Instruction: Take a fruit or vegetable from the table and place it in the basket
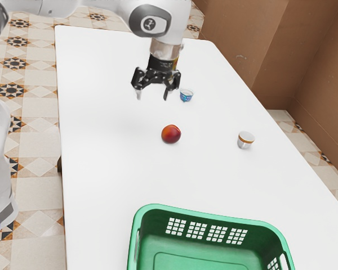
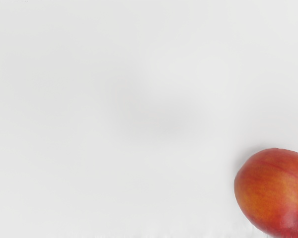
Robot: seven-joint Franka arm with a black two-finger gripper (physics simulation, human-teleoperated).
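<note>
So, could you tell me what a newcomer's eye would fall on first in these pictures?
Probably the big green basket at the exterior view's lower edge. Next, the red-orange fruit on the white table, between the basket and the open black gripper hovering over the table.

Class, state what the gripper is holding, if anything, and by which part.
Nothing is held: the gripper is open, with the fruit on the table.

Cropped edges, tiny pattern
The exterior view's lower edge cuts off the green plastic basket (image 1: 214, 215); the wrist view's border clips the round red-orange fruit (image 2: 273, 193); details on the small blue-patterned cup (image 1: 186, 97) are too small to tell.
</note>
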